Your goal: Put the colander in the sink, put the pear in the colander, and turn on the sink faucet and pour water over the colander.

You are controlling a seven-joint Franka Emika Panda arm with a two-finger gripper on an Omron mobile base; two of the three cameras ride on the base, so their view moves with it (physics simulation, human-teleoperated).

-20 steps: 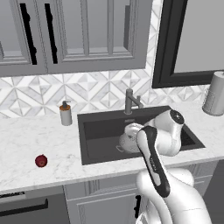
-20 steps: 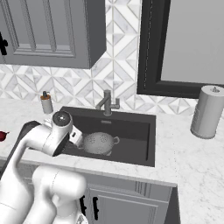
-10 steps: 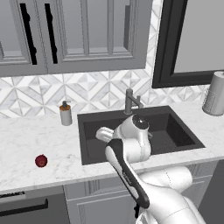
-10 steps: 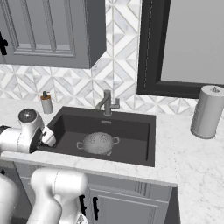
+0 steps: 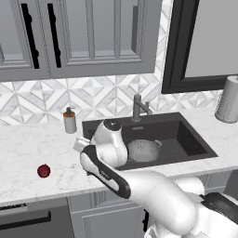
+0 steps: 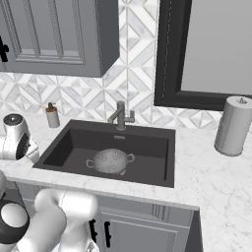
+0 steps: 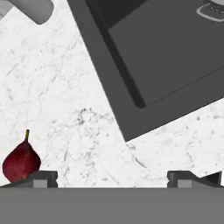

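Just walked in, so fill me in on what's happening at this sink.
A white robot arm is working through a rinse-the-fruit job. The colander already sits in the sink, and the faucet shows no water running. The pear lies on the marble counter left of the sink, untouched. The end effector hangs open over the counter near the sink's corner, holding nothing, with the pear just off to one side of it.

The sink [image 5: 186, 135], a dark basin sunk in the white marble counter [image 5: 28, 153], holds the colander [image 5: 143, 149] upright on its floor, partly hidden behind the arm's wrist. The sink faucet [image 5: 137, 107] stands at the sink's back rim. A soap pump bottle [image 5: 69, 121] stands just left of the sink. The pear [image 5: 43, 171] lies on the counter, well to the sink's left. A paper towel roll [image 5: 228, 99] stands to the sink's right.
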